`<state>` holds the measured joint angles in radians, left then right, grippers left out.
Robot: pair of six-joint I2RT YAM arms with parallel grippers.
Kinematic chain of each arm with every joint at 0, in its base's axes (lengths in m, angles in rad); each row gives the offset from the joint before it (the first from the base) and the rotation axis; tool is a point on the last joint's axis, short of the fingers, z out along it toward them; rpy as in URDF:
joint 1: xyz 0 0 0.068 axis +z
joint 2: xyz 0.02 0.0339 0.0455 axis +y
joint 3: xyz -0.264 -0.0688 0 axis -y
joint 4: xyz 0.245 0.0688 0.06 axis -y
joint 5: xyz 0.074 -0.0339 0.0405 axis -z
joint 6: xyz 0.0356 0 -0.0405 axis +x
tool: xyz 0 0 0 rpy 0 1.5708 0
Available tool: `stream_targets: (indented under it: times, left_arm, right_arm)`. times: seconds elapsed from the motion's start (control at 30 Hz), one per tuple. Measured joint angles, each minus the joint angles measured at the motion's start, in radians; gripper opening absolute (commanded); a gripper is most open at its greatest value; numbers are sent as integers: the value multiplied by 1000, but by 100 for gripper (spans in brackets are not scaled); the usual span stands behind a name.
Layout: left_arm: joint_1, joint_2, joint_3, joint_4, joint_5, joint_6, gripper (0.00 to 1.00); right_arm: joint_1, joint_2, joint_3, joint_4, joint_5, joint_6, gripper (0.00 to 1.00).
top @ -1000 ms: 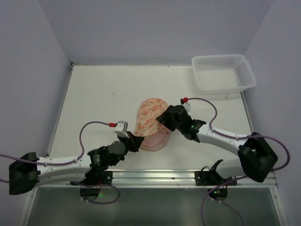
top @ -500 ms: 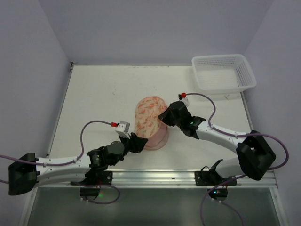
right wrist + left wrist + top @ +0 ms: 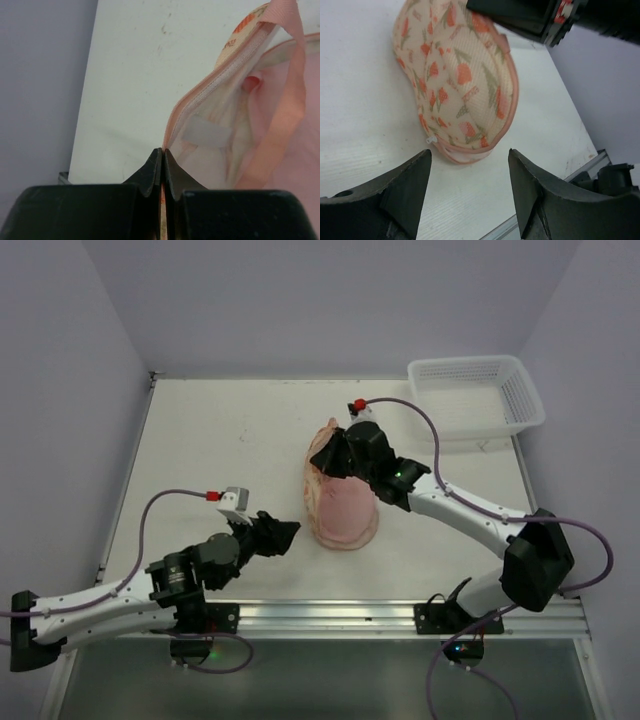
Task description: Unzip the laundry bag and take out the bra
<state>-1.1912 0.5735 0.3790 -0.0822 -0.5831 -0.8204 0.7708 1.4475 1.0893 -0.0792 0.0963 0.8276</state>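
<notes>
While the right gripper (image 3: 163, 161) is pinched shut on the pink zip edge (image 3: 220, 80) at the 12 o'clock end of the laundry bag (image 3: 342, 502), folding back the unzipped lid looks to be the step in hand. The left gripper (image 3: 288, 532) hovers, jaws apart, at the bag's 8 o'clock, touching nothing. The bra (image 3: 346, 512) shows pale pink inside the bag, at the middle of the desk (image 3: 220, 440). Next, likely, the right must lay the lid open to the left so the bra can come out. A white basket (image 3: 478, 422) sits at 2 o'clock; lilac walls (image 3: 330, 300) stand around.
</notes>
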Motion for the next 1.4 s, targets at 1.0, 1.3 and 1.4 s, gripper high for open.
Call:
stream_targets:
  times: [1.0, 1.3, 1.4]
  left_arm:
    - [6, -36, 134, -369, -179, -15, 73]
    - [5, 113, -23, -127, -119, 32, 75]
    - [5, 163, -71, -39, -90, 48, 74]
  right_arm:
    - [121, 103, 205, -84, -61, -158, 98]
    - [3, 55, 71, -209, 11, -175, 99]
    - [4, 123, 44, -260, 21, -175, 99]
